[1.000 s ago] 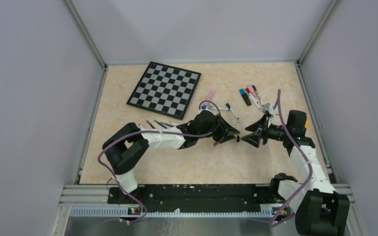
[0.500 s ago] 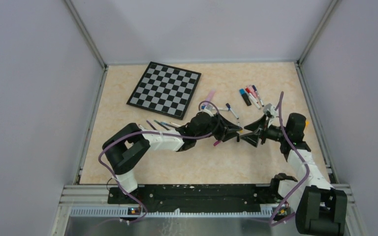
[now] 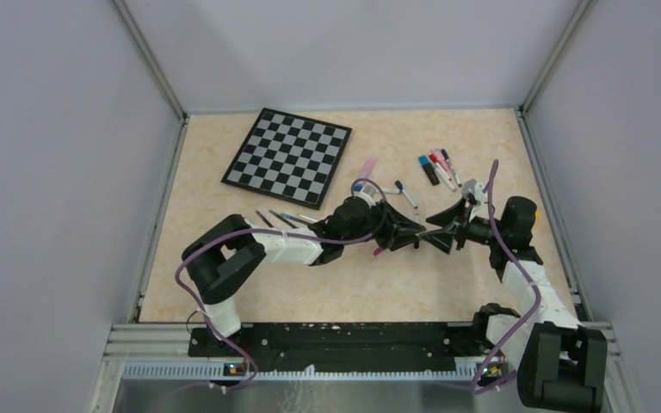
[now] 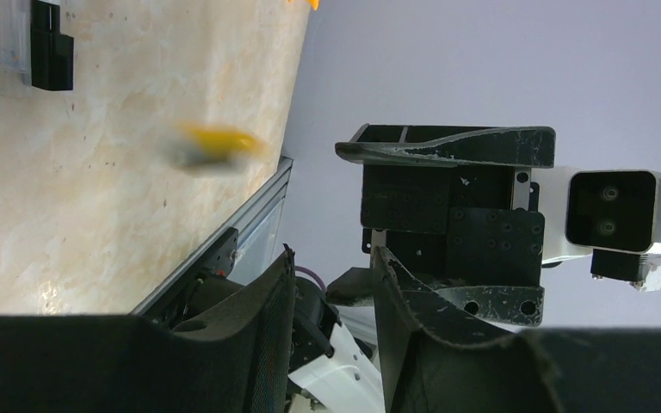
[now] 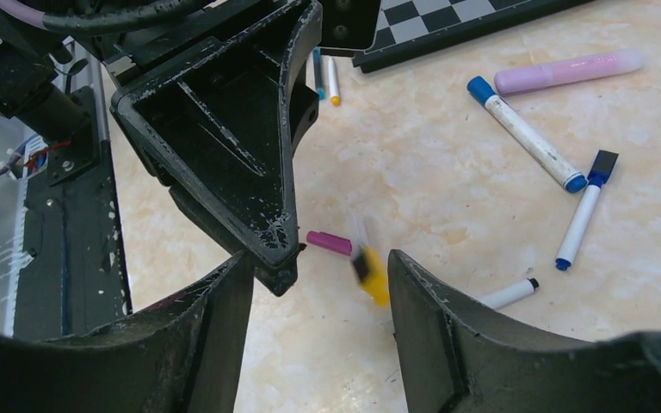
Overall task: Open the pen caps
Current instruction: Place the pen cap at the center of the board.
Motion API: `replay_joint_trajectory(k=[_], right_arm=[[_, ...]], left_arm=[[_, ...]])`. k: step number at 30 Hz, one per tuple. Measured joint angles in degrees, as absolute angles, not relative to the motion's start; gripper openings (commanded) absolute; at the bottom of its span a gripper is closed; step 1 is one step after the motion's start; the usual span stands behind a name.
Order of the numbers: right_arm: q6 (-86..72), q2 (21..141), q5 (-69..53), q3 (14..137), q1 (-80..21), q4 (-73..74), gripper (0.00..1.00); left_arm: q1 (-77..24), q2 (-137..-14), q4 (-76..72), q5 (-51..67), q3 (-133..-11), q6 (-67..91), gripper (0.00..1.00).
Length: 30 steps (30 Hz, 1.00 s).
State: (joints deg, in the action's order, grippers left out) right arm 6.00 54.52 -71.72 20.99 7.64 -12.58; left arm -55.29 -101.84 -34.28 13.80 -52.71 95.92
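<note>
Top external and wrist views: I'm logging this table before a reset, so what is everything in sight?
chessboard: one, black and white, far left
pen group: about four, blue, black, red and purple ends, far right
pink marker: one, off the chessboard's corner
blue-capped marker: one, white, beside the pink marker
blue-tipped pen: one, white, beside that
black-tipped pen: one, white, mid-table
thin pens: several, by the left forearm
magenta cap: one, mid-table
yellow piece: one, blurred, kind unclear
table: one, beige marbled
left end effector: black, open
right end effector: black, open, facing the left
</note>
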Motion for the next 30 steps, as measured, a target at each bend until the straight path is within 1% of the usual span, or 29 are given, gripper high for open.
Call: replay_joint_trajectory(k=[4, 9, 15, 18, 23, 24, 27, 28, 30], right_arm=[[6.39, 55.29, -72.14, 20.99, 6.74, -12.58, 0.53], [7.84, 55.79, -72.05, 20.99, 5.76, -11.75, 0.54], [14.44, 55.77, -71.68, 22.92, 6.59, -1.87, 0.55], [19.20, 55.75, -71.33, 24.47, 7.27, 3.55, 0.57], [22.11, 55.57, -67.13, 25.52, 7.57, 8.45, 0.57], [22.09, 55.64, -65.91, 25.67, 7.64, 8.86, 0.57], [22.06, 56.58, -62.35, 26.92, 7.66, 10.76, 0.57], [22.11, 57.17, -61.21, 27.64, 7.66, 11.66, 0.57], [22.11, 58.30, -58.78, 29.56, 7.46, 13.52, 0.58]], left_arm=[[-55.29, -102.45, -34.89, 15.03, -52.71, 95.94, 0.41], [-55.29, -102.74, -35.57, 15.66, -52.71, 95.94, 0.41], [-54.74, -102.17, -34.59, 15.53, -51.90, 93.65, 0.41], [-53.63, -99.35, -30.85, 14.76, -49.47, 89.32, 0.42], [-49.95, -89.95, -20.73, 11.38, -46.76, 76.44, 0.47], [-49.36, -87.92, -19.03, 10.52, -46.54, 73.80, 0.49], [-47.35, -78.56, -11.33, 5.39, -45.65, 62.41, 0.65], [-46.89, -76.38, -9.61, 3.97, -45.50, 59.96, 0.71], [-46.65, -70.74, -5.30, -0.23, -44.97, 54.68, 0.86]])
